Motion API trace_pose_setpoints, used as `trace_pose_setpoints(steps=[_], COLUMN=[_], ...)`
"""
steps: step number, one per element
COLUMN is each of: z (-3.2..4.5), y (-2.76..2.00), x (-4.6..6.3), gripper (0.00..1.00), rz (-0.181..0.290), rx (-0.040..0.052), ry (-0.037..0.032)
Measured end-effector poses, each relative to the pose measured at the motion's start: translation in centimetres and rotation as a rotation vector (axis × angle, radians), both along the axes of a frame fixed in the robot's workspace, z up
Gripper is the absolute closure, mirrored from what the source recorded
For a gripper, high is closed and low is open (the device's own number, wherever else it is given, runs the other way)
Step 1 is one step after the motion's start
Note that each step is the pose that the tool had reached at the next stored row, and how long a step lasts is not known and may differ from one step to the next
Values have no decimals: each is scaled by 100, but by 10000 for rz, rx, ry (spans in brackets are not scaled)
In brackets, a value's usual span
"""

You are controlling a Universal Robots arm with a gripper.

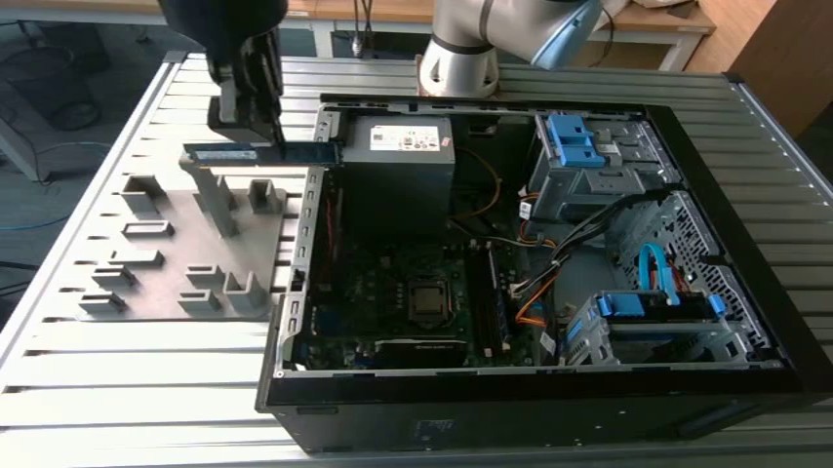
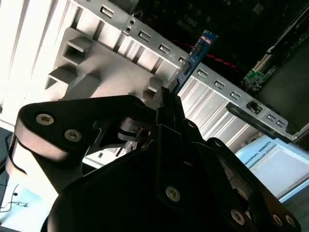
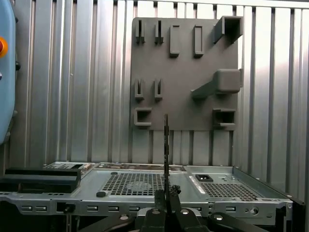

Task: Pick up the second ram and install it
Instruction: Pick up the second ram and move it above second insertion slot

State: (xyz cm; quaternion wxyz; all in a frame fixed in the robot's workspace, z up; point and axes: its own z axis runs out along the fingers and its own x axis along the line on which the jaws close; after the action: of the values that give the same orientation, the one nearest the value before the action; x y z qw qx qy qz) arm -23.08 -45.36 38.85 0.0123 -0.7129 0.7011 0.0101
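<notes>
Second ram (image 1: 260, 153) gripped and held level in the air, clear of the bench (image 1: 104, 390).
Exterior view: fingers (image 1: 267, 132) clamped on the stick's upper edge. The stick sits at 10 o'clock of the open computer case (image 1: 308, 224), one end over the case wall, the other above the grey holder block (image 1: 182, 249). Second wrist view: fingers (image 2: 169, 108) pinch the second ram (image 2: 193, 58), seen edge-on, its far end over the case wall. First wrist view: second ram (image 3: 166, 145) edge-on, projecting from the fingers (image 3: 158, 197), with the holder block (image 3: 183, 72) beyond it.
</notes>
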Motion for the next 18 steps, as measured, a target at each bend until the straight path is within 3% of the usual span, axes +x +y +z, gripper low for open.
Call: trace_pose_setpoints(steps=[18], z=[0], y=[0], x=[468], gripper=[86], rz=[1], rx=[0], ry=[2])
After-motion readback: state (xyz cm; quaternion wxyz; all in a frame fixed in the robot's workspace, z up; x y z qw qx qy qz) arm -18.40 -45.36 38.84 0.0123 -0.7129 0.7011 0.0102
